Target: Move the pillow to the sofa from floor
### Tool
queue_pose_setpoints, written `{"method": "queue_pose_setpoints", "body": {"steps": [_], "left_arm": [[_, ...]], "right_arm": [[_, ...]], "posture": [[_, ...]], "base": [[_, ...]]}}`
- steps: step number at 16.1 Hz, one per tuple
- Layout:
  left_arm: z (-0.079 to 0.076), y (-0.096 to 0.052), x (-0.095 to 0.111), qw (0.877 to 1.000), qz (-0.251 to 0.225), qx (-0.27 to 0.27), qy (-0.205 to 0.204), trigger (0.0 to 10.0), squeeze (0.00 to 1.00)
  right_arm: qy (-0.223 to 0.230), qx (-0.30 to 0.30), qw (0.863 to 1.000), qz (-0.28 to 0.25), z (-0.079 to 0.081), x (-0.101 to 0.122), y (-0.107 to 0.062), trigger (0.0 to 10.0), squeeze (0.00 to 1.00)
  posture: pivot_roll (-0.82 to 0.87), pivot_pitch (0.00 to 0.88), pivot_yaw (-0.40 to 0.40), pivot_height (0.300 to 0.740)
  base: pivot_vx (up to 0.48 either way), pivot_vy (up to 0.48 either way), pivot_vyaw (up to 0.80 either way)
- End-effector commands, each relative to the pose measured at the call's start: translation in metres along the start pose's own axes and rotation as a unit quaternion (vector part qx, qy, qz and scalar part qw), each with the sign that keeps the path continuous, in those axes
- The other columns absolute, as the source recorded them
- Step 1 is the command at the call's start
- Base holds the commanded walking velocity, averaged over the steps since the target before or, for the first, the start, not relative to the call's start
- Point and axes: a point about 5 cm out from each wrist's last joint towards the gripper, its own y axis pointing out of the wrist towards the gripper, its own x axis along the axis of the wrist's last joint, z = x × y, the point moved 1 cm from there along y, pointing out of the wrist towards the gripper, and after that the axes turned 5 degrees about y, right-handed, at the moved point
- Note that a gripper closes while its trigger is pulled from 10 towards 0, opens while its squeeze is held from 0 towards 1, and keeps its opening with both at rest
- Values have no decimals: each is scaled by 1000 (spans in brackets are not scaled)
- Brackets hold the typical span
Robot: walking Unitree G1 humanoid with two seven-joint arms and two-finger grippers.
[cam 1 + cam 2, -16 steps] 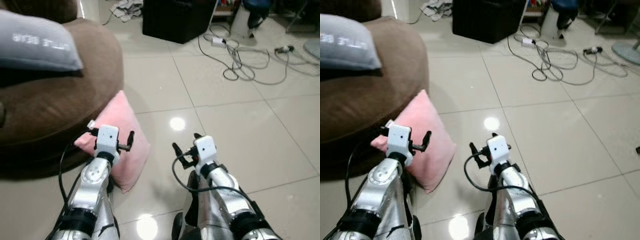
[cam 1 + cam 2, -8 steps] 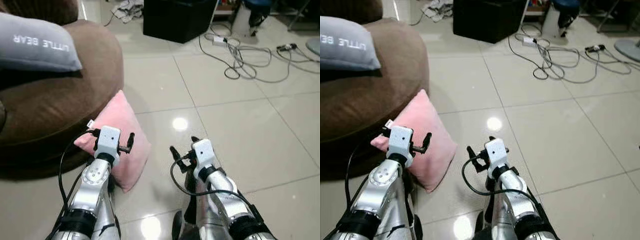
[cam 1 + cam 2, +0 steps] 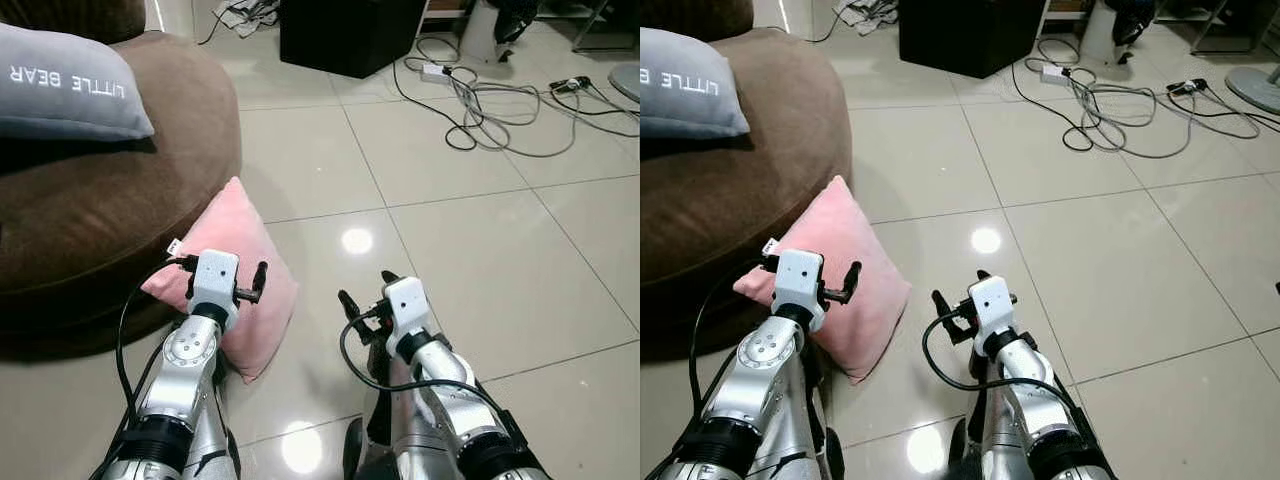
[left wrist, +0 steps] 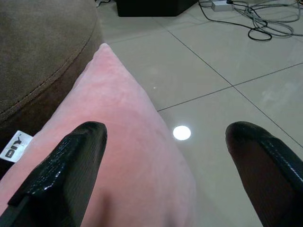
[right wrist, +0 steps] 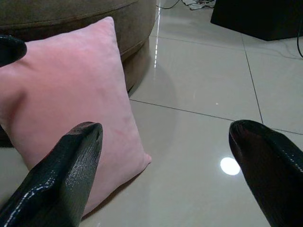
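Leaning on its edge against the base of the brown sofa (image 3: 110, 210), the pink pillow (image 3: 245, 270) stood on the tiled floor (image 3: 450, 230), a small white tag at its corner nearest the sofa. The left gripper (image 4: 165, 156) hovered just over the pillow, its jaws spread wide and holding nothing, one black finger above the pink fabric and the other out over bare tile. The right gripper (image 5: 163, 156) hung just beside it over the floor, jaws equally wide and empty, pointing toward the pillow's side. Up on the sofa seat lay a grey cushion (image 3: 70, 85) printed with "LITTLE BEAR". Further off across the floor sat a black box (image 3: 350, 30) and a tangle of cables (image 3: 490, 100).
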Motion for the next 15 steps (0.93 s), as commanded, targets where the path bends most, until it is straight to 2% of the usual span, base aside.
{"method": "queue_pose_setpoints", "body": {"steps": [1,2,3,4,6,11,14,15], "left_arm": [[-3,1,-1,1000,6,-5,-5,10000,1000],[-3,1,-1,1000,7,-8,-4,10000,1000],[-4,1,-2,1000,11,-13,3,10000,318],[-3,1,-2,1000,12,-5,4,10000,0],[1,1,-2,1000,17,4,2,10000,0],[3,2,-2,1000,16,10,2,10000,0],[1,2,-1,1000,15,7,-2,10000,0],[-1,2,-1,1000,15,6,0,10000,0]], "right_arm": [[-2,2,1000,9,-2,-2,-2,10000,212],[-2,2,1000,10,-2,-2,-2,10000,212],[-3,4,1000,10,-2,-2,-1,10000,212],[-4,6,1000,10,-1,-1,-1,10000,208],[-4,9,1000,10,0,-1,-1,10000,212],[-2,14,1000,9,2,0,0,10000,212],[-1,15,1000,11,2,-1,-1,10000,212],[-1,14,1000,12,1,-1,-1,10000,212]], "posture": [[70,173,-115,471],[73,171,-117,471],[77,170,-119,471],[79,169,-120,471],[83,169,-122,471],[85,171,-119,471],[80,172,-118,471],[77,173,-118,471]], "base": [[0,0,0],[0,0,0],[0,0,0],[0,0,0],[0,0,0],[474,0,0],[91,435,0],[0,0,0]]}}
